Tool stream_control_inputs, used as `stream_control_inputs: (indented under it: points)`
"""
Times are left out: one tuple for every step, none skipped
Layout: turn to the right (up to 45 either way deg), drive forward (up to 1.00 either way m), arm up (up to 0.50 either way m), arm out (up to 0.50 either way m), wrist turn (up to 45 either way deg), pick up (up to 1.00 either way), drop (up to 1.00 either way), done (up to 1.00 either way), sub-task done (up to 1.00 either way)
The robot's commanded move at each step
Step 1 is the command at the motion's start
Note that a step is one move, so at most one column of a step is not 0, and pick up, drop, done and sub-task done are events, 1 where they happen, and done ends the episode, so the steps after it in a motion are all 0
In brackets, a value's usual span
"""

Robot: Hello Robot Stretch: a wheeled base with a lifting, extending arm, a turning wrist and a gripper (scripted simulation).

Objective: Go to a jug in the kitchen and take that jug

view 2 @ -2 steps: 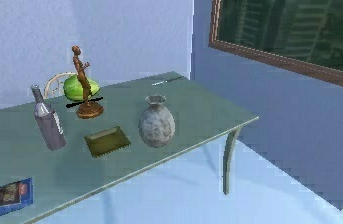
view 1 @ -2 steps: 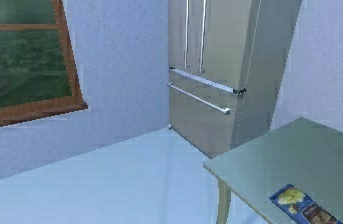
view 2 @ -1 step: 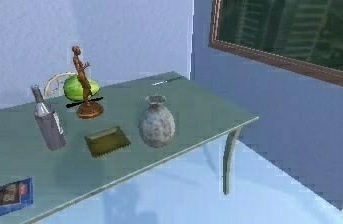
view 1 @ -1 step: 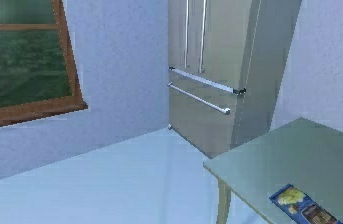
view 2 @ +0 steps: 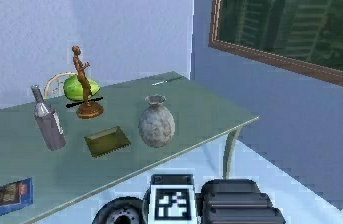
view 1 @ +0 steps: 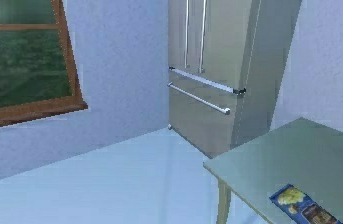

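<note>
At arm side view's bottom edge: gripper (view 2: 126, 212), probably its dark body; grip state and load cannot be told | table (view 2: 207, 110): 1 jug (view 2: 156, 122) upright, mid-table | 1 bottle (view 2: 47, 120) | 1 statuette (view 2: 82, 80) | 1 tray (view 2: 107, 141) | forward view: 1 fridge (view 1: 214, 70)

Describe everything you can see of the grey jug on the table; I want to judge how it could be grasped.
The jug is a round-bellied vessel, mottled grey and brown, that looks like stone or glazed ceramic. It narrows to a short neck with a darker, slightly flared rim, and no handle can be made out. It stands upright on the pale green table, towards its near edge, resting on its base alone. A flat olive tray lies just to its left in the arm side view, apart from it.
</note>
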Motion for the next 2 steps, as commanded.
stream_control_inputs:
  points:
    - [0.0,0.00,0.00,0.44,0.0,0.00,0.00,0.00,0.00]
    - [0.0,0.00,0.00,0.00,45.0,0.00,0.00,0.00,0.00]
